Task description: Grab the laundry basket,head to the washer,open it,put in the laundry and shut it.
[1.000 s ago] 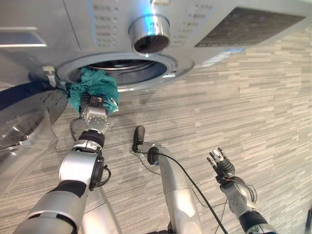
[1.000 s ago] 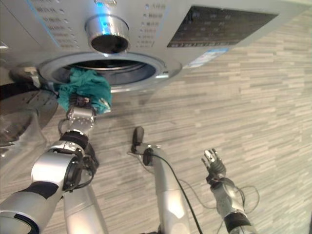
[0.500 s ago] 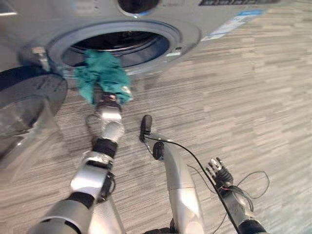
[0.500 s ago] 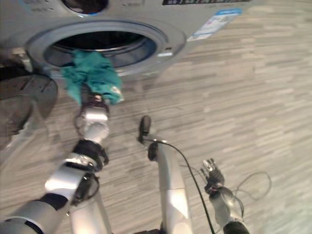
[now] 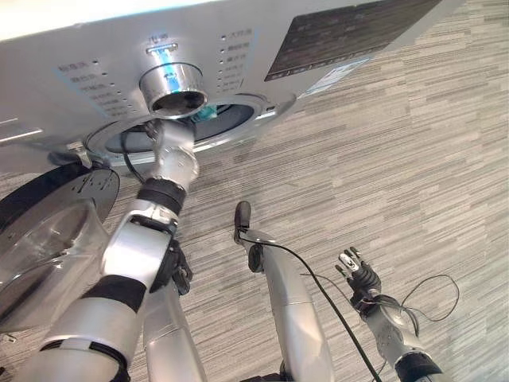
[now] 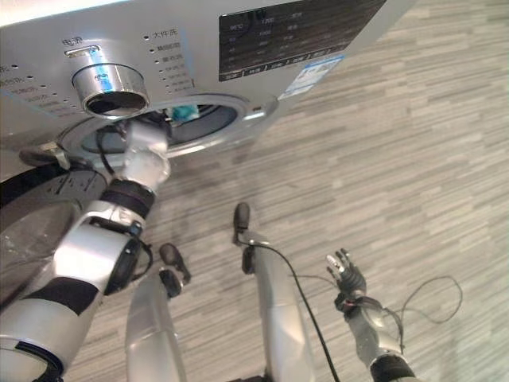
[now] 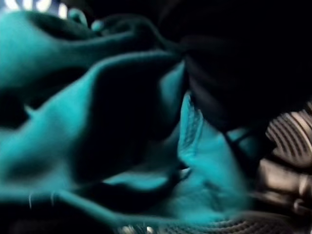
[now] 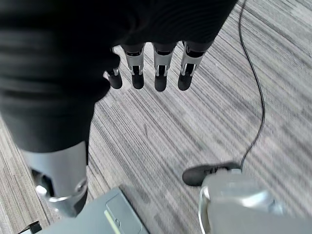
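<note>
My left arm reaches up and forward, the left hand (image 5: 169, 137) pushed into the round opening of the washer (image 5: 238, 48); its fingers are hidden inside, so I cannot tell their grip. The teal laundry (image 7: 97, 126) lies bunched in the drum just past that hand, with no clear long axis. My right hand (image 8: 146, 68) hangs low over the floor (image 5: 413, 159), fingers relaxed and holding nothing. The washer door (image 5: 48, 231) stands swung wide at my left.

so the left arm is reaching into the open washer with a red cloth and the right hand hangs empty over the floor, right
Not quite: the cloth is teal, not red, as the left wrist view shows. The rest holds: the left arm reaches into the open washer, and the right hand hangs empty over the floor.
</note>
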Controlling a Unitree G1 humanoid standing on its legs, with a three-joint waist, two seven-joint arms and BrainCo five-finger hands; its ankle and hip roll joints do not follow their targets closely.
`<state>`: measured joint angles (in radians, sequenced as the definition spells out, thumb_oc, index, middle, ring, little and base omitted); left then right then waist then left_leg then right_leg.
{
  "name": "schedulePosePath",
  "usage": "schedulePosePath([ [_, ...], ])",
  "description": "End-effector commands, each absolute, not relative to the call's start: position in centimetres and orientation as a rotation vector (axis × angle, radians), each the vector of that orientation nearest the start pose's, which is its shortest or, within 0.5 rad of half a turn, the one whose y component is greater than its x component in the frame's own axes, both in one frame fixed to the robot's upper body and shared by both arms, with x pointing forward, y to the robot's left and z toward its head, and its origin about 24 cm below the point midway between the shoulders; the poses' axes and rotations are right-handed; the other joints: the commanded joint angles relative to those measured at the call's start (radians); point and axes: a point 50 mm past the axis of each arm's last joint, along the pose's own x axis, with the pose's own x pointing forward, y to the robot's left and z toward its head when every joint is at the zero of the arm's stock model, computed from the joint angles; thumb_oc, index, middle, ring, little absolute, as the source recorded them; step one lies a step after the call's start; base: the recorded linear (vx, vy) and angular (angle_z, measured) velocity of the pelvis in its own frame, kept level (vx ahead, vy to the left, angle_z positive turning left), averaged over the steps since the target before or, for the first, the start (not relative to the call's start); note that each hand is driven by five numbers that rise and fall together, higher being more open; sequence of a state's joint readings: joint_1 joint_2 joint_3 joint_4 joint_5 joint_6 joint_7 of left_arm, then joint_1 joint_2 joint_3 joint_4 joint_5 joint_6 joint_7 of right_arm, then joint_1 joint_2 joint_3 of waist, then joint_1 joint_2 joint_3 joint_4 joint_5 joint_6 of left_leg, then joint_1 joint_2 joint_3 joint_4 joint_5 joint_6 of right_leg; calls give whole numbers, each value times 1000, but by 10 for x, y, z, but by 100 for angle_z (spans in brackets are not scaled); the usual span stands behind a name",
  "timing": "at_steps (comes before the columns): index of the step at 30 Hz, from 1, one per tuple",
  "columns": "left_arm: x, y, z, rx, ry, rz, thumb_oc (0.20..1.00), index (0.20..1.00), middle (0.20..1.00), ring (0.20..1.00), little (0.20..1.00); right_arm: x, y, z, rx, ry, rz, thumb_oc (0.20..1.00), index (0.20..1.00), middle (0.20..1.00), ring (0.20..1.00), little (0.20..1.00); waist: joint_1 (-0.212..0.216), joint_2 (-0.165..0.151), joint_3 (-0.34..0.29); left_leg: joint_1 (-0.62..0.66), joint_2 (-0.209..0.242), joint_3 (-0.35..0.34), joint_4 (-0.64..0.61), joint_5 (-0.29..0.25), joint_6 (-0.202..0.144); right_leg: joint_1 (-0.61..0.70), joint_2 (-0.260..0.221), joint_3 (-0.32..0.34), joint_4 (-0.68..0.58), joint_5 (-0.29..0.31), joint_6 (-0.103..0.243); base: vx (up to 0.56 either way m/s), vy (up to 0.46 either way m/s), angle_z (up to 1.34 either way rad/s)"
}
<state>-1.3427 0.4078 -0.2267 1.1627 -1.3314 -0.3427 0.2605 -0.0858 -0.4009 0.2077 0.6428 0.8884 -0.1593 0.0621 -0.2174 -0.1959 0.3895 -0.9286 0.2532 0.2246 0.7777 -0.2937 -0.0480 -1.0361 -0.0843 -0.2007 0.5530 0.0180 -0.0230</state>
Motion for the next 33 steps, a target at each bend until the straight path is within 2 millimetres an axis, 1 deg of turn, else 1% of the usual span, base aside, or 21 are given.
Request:
schedulePosePath([
  [1, 398, 257, 337, -854, -608, 354, 200, 200, 200, 200, 200, 224, -265, -49, 320, 372, -237, 1000, 1000, 1000, 1000, 1000, -20, 8, -40, -89, 53, -64, 87, 15, -23, 20, 8, 32, 18, -55, 125, -32, 20, -24],
  [2, 396, 264, 336, -847, -606, 376, 200, 200, 200, 200, 200, 224, -265, -49, 322, 370, -244, 1000, 1000, 1000, 1000, 1000, -20, 4, -38, -102, 60, -65, 99, 12, -24, 13, 10, 34, 20, -51, 127, -39, 15, -31],
  [3, 393, 283, 326, -809, -581, 451, 200, 200, 200, 200, 200, 223, -266, -49, 330, 359, -266, 1000, 1000, 1000, 1000, 1000, -21, -10, -30, -130, 83, -64, 140, -2, -22, -7, 21, 32, 32, -46, 126, -43, 18, -28],
  [4, 391, 291, 322, -790, -568, 485, 200, 200, 200, 200, 200, 224, -267, -48, 334, 356, -272, 1000, 1000, 1000, 1000, 1000, -22, -17, -25, -142, 93, -62, 159, -8, -21, -13, 23, 32, 38, -43, 129, -44, 38, -31],
  [8, 387, 303, 325, -743, -555, 521, 200, 200, 200, 200, 200, 232, -267, -39, 333, 312, -271, 1000, 1000, 1000, 1000, 1000, -19, -38, 1, -183, 122, -58, 208, -39, -3, -44, 36, 32, 48, -36, 141, -34, 66, -32],
  [9, 384, 307, 331, -697, -556, 533, 200, 200, 200, 200, 200, 238, -265, -29, 334, 262, -248, 1000, 1000, 1000, 1000, 1000, -18, -40, 18, -208, 125, -57, 227, -49, 9, -66, 37, 32, 54, -31, 146, -27, 81, -33],
  [11, 383, 308, 335, -700, -561, 532, 200, 200, 200, 200, 200, 239, -264, -25, 334, 246, -239, 1000, 1000, 1000, 1000, 1000, -18, -40, 24, -220, 128, -58, 235, -53, 12, -78, 37, 32, 56, -31, 145, -11, 61, -16],
  [13, 381, 309, 343, -709, -579, 543, 200, 200, 200, 200, 200, 243, -265, -14, 326, 193, -218, 1000, 1000, 1000, 1000, 1000, -20, -39, 36, -240, 124, -61, 248, -58, 18, -99, 35, 36, 63, -30, 144, -4, 72, -2],
  [15, 376, 292, 375, -727, -681, 483, 200, 200, 200, 200, 200, 243, -266, -5, 305, 160, -202, 1000, 1000, 1000, 1000, 1000, -17, -32, 47, -269, 117, -71, 265, -64, 23, -123, 35, 38, 75, -35, 141, 9, 49, 0],
  [16, 370, 278, 397, -773, -768, 408, 200, 200, 200, 200, 200, 243, -267, 1, 293, 134, -195, 1000, 1000, 1000, 1000, 1000, -15, -20, 50, -284, 115, -79, 282, -71, 26, -138, 30, 39, 95, -45, 138, 21, 10, 4],
  [18, 371, 277, 396, -775, -768, 407, 200, 200, 200, 200, 200, 242, -268, 1, 293, 134, -197, 1000, 1000, 1000, 1000, 1000, -15, -17, 50, -287, 114, -82, 284, -71, 26, -141, 29, 37, 99, -47, 138, 9, 2, 2],
  [19, 369, 273, 403, -783, -795, 386, 200, 200, 200, 200, 200, 241, -269, 1, 288, 131, -202, 1000, 1000, 1000, 1000, 1000, -12, -11, 52, -289, 111, -84, 289, -67, 24, -144, 24, 35, 110, -53, 137, 0, 0, 0],
  [20, 368, 268, 407, -800, -811, 376, 1000, 1000, 1000, 1000, 1000, 241, -269, 2, 288, 125, -200, 1000, 1000, 1000, 1000, 1000, -8, -2, 53, -290, 108, -85, 292, -66, 23, -152, 19, 34, 123, -59, 132, 23, -23, 4],
  [22, 365, 266, 413, -785, -836, 375, 1000, 1000, 1000, 1000, 1000, 243, -270, 6, 276, 113, -200, 1000, 1000, 1000, 1000, 1000, -7, 5, 53, -294, 104, -87, 296, -63, 20, -159, 13, 34, 133, -69, 128, 15, -17, 13],
  [26, 363, 270, 414, -767, -835, 394, 1000, 1000, 1000, 1000, 1000, 244, -270, 7, 273, 111, -199, 1000, 1000, 1000, 1000, 1000, -4, 10, 52, -297, 102, -86, 300, -63, 18, -165, 10, 36, 142, -75, 125, 7, -12, 11],
  [27, 369, 280, 401, -615, -744, 475, 1000, 1000, 1000, 1000, 1000, 239, -275, 2, 263, 131, -211, 1000, 1000, 1000, 1000, 1000, -4, 30, 55, -298, 96, -82, 300, -60, 17, -172, 3, 36, 152, -80, 122, 9, -22, 6],
  [28, 369, 280, 402, -612, -743, 477, 1000, 1000, 1000, 1000, 1000, 239, -274, 2, 264, 131, -211, 1000, 1000, 1000, 1000, 1000, -4, 30, 54, -299, 95, -82, 299, -60, 17, -172, 3, 35, 152, -80, 122, 4, -32, 9],
  [29, 374, 288, 389, -497, -664, 531, 1000, 1000, 1000, 1000, 1000, 239, -276, 2, 258, 132, -214, 1000, 1000, 1000, 1000, 1000, -3, 35, 55, -298, 94, -79, 298, -57, 17, -172, 1, 35, 153, -81, 121, -13, 6, 9],
  [30, 377, 302, 374, -300, -540, 595, 1000, 1000, 1000, 1000, 1000, 240, -281, 3, 244, 136, -218, 1000, 1000, 1000, 1000, 1000, -7, 48, 55, -296, 89, -73, 285, -48, 16, -175, -1, 39, 153, -81, 120, -13, 5, 7],
  [31, 376, 302, 375, -297, -540, 594, 1000, 1000, 1000, 1000, 1000, 240, -281, 3, 246, 135, -217, 1000, 1000, 1000, 1000, 1000, -7, 46, 55, -296, 89, -72, 284, -47, 16, -176, -1, 39, 153, -81, 120, -11, 9, 8],
  [33, 379, 308, 365, -216, -461, 608, 1000, 1000, 1000, 1000, 1000, 243, -287, 5, 240, 132, -227, 1000, 1000, 1000, 1000, 1000, -8, 53, 55, -298, 84, -70, 279, -40, 15, -177, -3, 39, 151, -81, 120, -7, -3, 4],
])
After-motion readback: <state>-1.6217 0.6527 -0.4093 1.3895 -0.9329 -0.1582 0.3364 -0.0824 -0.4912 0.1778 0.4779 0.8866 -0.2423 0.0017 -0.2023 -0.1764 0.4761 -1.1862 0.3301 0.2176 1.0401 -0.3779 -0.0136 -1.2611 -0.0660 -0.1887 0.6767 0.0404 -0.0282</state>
